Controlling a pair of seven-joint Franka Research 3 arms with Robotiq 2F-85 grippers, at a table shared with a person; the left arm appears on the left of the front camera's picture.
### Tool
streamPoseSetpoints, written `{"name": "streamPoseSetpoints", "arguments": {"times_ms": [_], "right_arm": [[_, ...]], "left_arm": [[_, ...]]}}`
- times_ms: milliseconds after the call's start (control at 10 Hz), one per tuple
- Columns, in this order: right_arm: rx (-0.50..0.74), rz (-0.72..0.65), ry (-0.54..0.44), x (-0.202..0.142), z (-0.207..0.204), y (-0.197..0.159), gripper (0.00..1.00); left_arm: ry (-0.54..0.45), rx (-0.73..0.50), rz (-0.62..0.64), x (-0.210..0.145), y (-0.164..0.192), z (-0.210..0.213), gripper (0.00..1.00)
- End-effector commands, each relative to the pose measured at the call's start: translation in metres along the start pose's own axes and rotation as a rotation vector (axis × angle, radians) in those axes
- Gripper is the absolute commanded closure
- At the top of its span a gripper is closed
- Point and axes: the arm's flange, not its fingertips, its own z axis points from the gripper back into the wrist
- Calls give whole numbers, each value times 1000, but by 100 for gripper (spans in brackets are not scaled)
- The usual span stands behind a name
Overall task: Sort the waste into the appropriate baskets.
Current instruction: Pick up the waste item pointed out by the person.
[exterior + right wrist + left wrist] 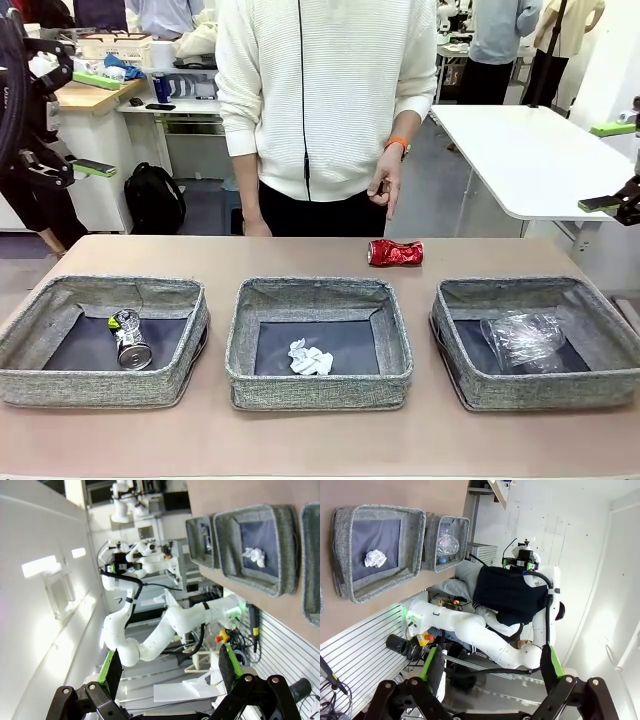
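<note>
Bright even overhead light, soft shadows, sharp pics; wrist views edge-warped.

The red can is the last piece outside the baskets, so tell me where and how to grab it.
Grip the crushed red can across its dented middle, coming straight down from above. It lies on its side on the bare table, long axis running left to right, behind the baskets, so the jaws should close front to back. The person's hand hangs just above it; wait for clearance.

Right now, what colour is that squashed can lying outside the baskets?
Red; the crushed can shows best in the front view.
</note>
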Motion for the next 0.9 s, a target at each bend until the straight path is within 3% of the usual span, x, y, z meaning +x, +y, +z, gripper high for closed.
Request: {"name": "streamPoseSetpoints", "arguments": {"times_ms": [0, 500, 600, 700, 800], "right_arm": [[14, 12, -21, 0, -1, 2, 0], [0, 0, 0, 0, 0, 0, 0], [-249, 58, -197, 24, -14, 9, 0], [-500, 157, -239, 49, -38, 16, 0], [-705, 275, -352, 74, -66, 24, 0]], "left_arm": [[7, -20, -25, 0, 1, -1, 0], [7, -20, -25, 0, 1, -1, 0], [7, -20, -25, 0, 1, -1, 0], [7, -20, -25, 0, 1, -1, 0], [7, -20, -25, 0, 1, -1, 0]]}}
